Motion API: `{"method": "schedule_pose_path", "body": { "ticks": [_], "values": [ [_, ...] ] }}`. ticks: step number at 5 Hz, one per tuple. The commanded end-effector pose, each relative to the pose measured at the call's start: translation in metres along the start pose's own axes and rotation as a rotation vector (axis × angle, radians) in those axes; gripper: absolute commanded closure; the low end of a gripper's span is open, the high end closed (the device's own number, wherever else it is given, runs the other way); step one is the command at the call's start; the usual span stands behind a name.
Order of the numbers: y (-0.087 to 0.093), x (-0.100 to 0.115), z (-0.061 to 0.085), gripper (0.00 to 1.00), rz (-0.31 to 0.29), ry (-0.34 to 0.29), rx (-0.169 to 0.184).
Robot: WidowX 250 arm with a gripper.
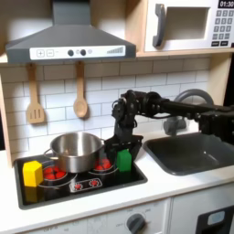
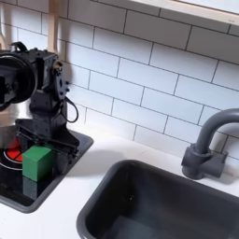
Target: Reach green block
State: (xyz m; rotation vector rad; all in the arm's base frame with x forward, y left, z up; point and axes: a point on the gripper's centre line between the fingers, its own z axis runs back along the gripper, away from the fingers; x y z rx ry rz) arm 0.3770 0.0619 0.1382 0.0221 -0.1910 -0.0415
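Pincer [image 2: 49, 140] down by green block [image 2: 37, 161] at stovetop's front corner, spread unclear; block light, rigid, grip flat sides.

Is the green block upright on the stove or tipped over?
Upright. In both exterior views the green block stands flat on the stove top, top face level, right by the gripper.

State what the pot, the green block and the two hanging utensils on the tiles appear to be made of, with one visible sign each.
Pot: likely steel, since it is silvery and shiny with reflections.
Green block: painted wood or plastic, hard to tell; its colour is flat, matte and uniform.
Spatula and spoon: probably wood, given the tan, dull surface.
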Motion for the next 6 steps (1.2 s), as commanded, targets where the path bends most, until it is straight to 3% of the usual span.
{"method": "schedule_pose_path", "body": {
  "ticks": [1, 4, 5, 6],
  "values": [
    [0.0046, -0.0052, 0.0033, 0.00, -0.022, -0.001, -0.010],
    [0.0044, -0.0143, 0.0003, 0.00, -0.042, 0.027, -0.016],
    [0.0035, -0.0119, -0.0007, 0.00, -0.003, 0.055, -0.044],
    [0.0035, -0.0150, 0.0014, 0.00, -0.010, 0.057, -0.036]
  ]
}}
